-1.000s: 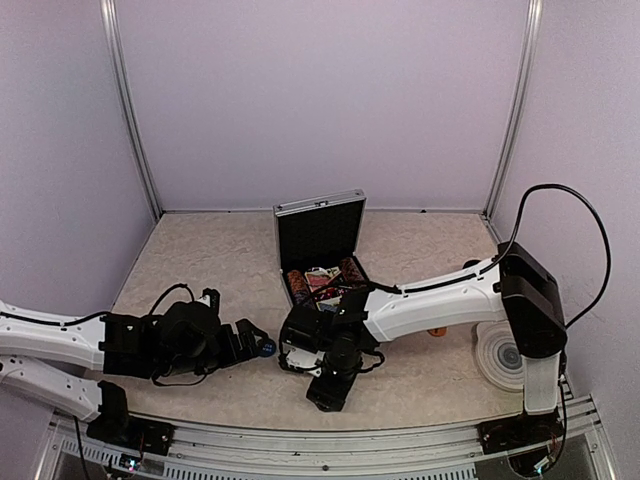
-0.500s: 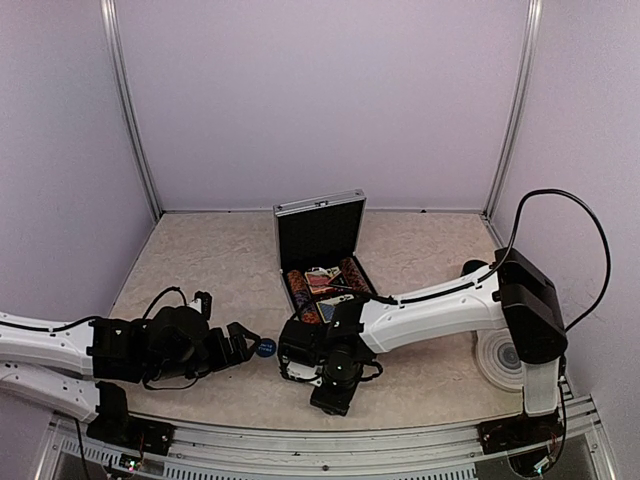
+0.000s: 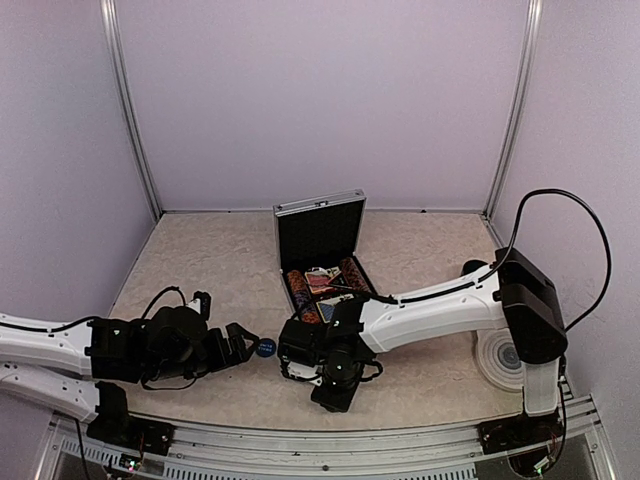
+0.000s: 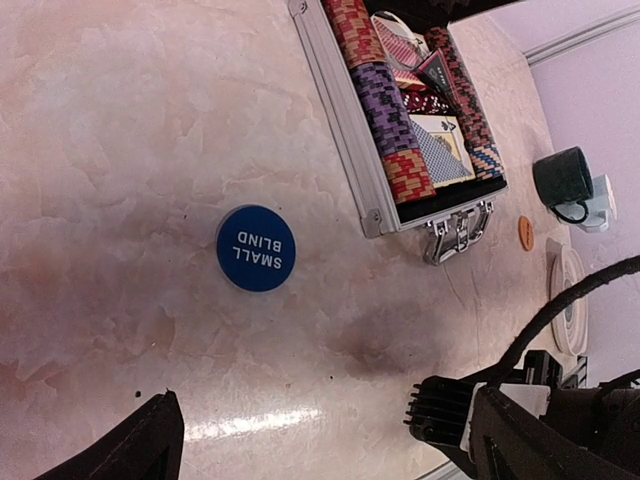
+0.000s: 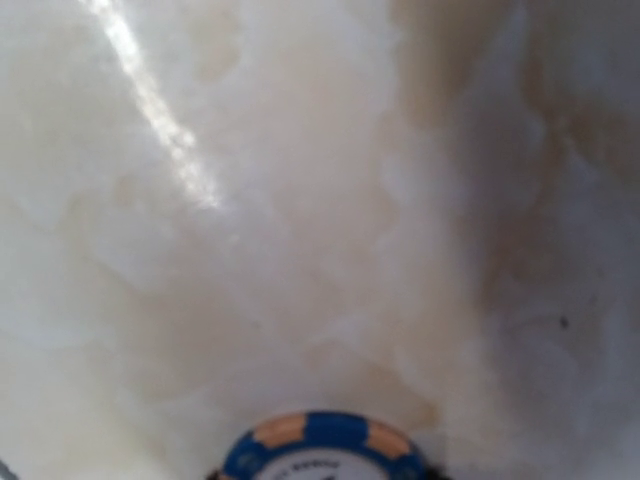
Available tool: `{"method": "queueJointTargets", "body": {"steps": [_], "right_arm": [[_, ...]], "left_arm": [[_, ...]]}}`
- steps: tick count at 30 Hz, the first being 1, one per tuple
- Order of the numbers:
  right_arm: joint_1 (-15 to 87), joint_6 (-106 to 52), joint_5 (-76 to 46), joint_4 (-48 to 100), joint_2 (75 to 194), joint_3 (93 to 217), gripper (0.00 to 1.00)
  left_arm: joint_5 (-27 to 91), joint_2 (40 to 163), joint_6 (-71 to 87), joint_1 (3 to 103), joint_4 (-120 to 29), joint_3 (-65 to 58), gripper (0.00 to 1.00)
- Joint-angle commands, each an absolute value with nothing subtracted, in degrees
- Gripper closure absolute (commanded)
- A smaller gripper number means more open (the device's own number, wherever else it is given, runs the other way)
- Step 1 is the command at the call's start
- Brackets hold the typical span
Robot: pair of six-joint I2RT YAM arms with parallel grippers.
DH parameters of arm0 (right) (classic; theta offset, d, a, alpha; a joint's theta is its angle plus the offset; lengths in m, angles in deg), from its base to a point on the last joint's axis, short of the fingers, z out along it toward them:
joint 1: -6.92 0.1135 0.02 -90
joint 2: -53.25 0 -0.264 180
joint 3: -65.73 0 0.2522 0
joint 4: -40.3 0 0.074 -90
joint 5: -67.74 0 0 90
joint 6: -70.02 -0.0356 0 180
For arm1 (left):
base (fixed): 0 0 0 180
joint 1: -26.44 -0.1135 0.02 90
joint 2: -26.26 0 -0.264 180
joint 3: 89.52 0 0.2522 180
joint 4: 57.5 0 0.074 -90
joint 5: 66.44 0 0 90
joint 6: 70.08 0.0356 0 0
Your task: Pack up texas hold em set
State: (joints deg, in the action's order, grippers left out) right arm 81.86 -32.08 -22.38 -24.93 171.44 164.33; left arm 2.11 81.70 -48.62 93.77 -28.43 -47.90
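The case (image 3: 320,232) stood open around the middle of the counter (image 3: 200,260). Its lid was upright, so the tray could be reached from above. Rows of chips and the card decks already lay inside.

One blue button (image 4: 256,248), marked SMALL BLIND, lay flat on the bare counter. It was off the case's front left corner, toward the near edge. The left pincer (image 3: 243,343) hung low just beside it, spread wide and holding nothing. I took that as lining up to straddle the button for a pick.

The right pincer (image 3: 296,358) was pressed down close to the counter on the button's other side, before the case's latch. Its own camera showed little but stone, plus the rim of a blue-and-orange chip (image 5: 322,445) at the lower edge. That was probably its target. I could not tell whether it had closed on that chip or stood apart from it.

A dark mug (image 4: 563,178) sat toward the right edge, well clear of the work.
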Motion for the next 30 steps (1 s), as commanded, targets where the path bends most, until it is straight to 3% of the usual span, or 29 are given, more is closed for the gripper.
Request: {"method": "queueJointTargets", "body": {"steps": [1, 12, 20, 24, 30], "right_arm": [[82.7, -33.1, -24.2, -28.0, 174.5, 165.0, 0.69], [82.7, -33.0, -30.0, -32.0, 171.4, 173.3, 0.68], [82.7, -32.2, -24.8, -31.7, 172.2, 169.4, 0.43], [82.6, -31.8, -23.7, -28.7, 172.7, 166.2, 0.37], [82.4, -31.5, -23.4, -26.2, 175.1, 164.9, 0.37]], "left_arm": [[1.6, 80.0, -48.2, 93.9, -27.6, -49.1, 0.01], [1.3, 78.7, -48.3, 93.7, -27.1, -49.1, 0.01], [1.8, 80.4, -47.9, 93.6, -27.0, -48.6, 0.01], [1.8, 80.1, -47.7, 93.4, -26.7, -48.6, 0.01], [2.4, 80.0, -47.2, 92.8, -26.3, -48.6, 0.01]]}}
